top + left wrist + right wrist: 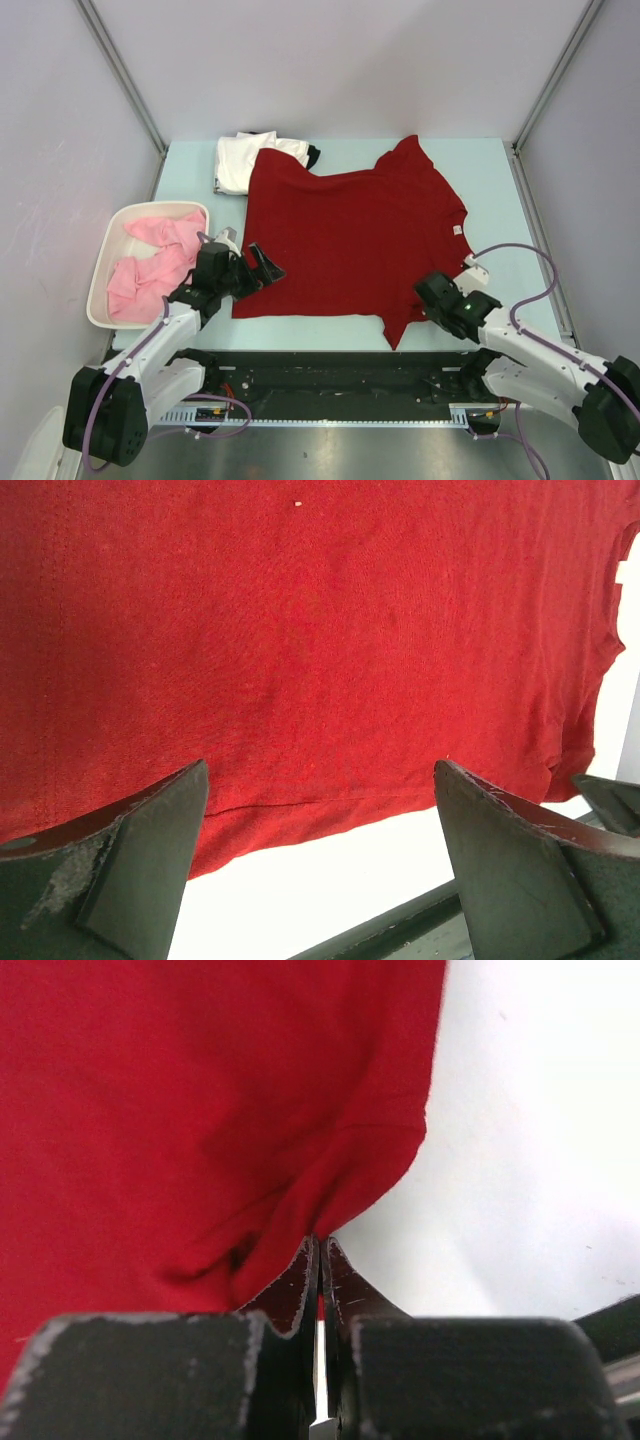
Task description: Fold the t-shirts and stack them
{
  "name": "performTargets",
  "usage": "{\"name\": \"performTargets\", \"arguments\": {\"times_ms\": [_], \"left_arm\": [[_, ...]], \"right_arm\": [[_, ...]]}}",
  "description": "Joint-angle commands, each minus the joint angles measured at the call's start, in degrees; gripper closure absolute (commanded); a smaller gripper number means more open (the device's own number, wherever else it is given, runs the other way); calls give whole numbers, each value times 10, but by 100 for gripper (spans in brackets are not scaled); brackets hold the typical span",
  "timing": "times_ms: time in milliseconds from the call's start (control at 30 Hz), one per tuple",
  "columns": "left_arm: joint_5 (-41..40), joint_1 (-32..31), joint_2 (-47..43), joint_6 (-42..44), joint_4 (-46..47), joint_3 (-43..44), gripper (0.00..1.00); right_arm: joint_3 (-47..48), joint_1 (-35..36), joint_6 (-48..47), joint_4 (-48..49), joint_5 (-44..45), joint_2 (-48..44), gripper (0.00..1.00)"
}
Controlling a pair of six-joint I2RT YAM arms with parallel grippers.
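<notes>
Two arms work on one garment. At the far left, a white basket (pixel 100 262) holds crumpled pink t-shirt (pixel 150 262) fabric. Just right of it, the left gripper (pixel 262 266) hovers over the near left hem of the dark red t-shirt (pixel 350 235), its jaws wide apart and holding nothing. That shirt lies spread flat across the middle of the table (pixel 500 200), and its far left corner overlaps a folded white t-shirt (pixel 235 162) with a sliver of a black t-shirt (pixel 313 153) behind it. On the right, the right gripper (pixel 432 293) has its jaws pressed together on a small fold of red cloth at the near right sleeve.

The pinch looks thin, taken only at the fingertips, so the cotton could slip free once it is lifted or pulled. With the left side unheld, a pull from the right alone would likely drag and bunch the shirt instead of folding it cleanly. Because the red cloth overlaps the white and black pile, sliding it could also disturb that pile.

Counted from left to right, there are one basket, one pink heap (whether it is one shirt or more cannot be told), one white shirt, one black shirt, one dark red shirt, and two grippers.
</notes>
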Motion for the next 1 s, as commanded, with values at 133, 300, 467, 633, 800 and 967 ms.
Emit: {"name": "performTargets", "arguments": {"times_ms": [133,300,467,633,800,967], "left_arm": [[1,-3,-2,13,6,14,1],[1,-3,-6,14,6,11,1],[3,-3,-1,14,10,10,1],[8,-3,-5,14,11,9,1],[10,-3,-9,14,9,12,1],[10,-3,-5,12,11,14,1]], "right_arm": [[120,-80,-114,39,28,2,100],[128,-108,-152,117,-18,92,46],[134,-91,-142,95,6,104,0],[134,-49,-108,-11,55,-4,0],[117,-18,-76,-74,10,-13,0],[93,5,-60,-79,0,13,5]]}}
